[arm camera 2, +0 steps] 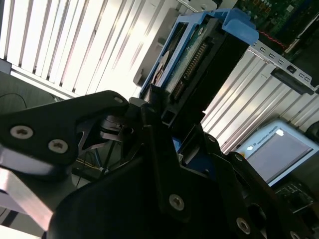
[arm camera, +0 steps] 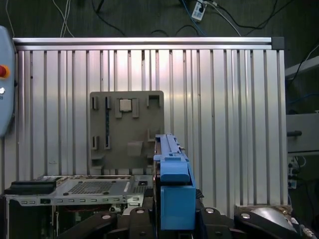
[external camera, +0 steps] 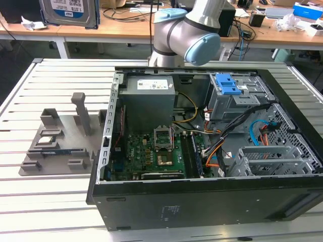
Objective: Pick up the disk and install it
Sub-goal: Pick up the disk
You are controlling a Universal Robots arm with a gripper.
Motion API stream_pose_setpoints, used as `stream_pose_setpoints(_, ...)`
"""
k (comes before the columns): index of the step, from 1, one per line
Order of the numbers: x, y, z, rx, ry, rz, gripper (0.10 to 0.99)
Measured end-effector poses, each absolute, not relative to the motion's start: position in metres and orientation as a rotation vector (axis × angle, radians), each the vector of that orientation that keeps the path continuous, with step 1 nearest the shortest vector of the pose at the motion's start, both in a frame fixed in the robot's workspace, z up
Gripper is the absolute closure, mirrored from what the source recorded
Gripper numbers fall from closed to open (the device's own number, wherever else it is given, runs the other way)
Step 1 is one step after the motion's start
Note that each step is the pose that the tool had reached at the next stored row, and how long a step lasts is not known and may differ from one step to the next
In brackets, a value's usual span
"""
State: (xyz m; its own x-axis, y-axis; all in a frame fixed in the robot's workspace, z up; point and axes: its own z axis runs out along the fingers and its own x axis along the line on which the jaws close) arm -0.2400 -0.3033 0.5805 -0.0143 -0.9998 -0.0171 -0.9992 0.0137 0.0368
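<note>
The disk (external camera: 70, 12) is a silver hard drive with a white-and-blue label and a blue plastic frame. It hangs high at the exterior view's upper left, above the grey fixture plate (external camera: 55, 146). In the second wrist view the disk (arm camera 2: 199, 55) is clamped between the black fingers (arm camera 2: 154, 102) of my gripper (arm camera 2: 167, 112), which is shut on it. The first wrist view looks down along the disk's blue edge (arm camera: 174, 184), with the gripper (arm camera: 174, 219) around its base and the fixture plate (arm camera: 127, 127) far below.
An open computer case (external camera: 202, 201) lies on the slatted metal table (external camera: 30, 201), exposing a motherboard (external camera: 151, 154), a power supply (external camera: 149, 98) and a drive bay with a blue latch plate (external camera: 229, 83). A small square chip (arm camera: 125, 104) sits on the fixture plate. Desks with clutter stand behind.
</note>
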Motion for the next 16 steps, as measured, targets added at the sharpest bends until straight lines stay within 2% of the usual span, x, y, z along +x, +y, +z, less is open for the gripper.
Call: stream_pose_setpoints(16,-0.19,-0.303,0.578,2.196,-2.227,-0.06,0.718)
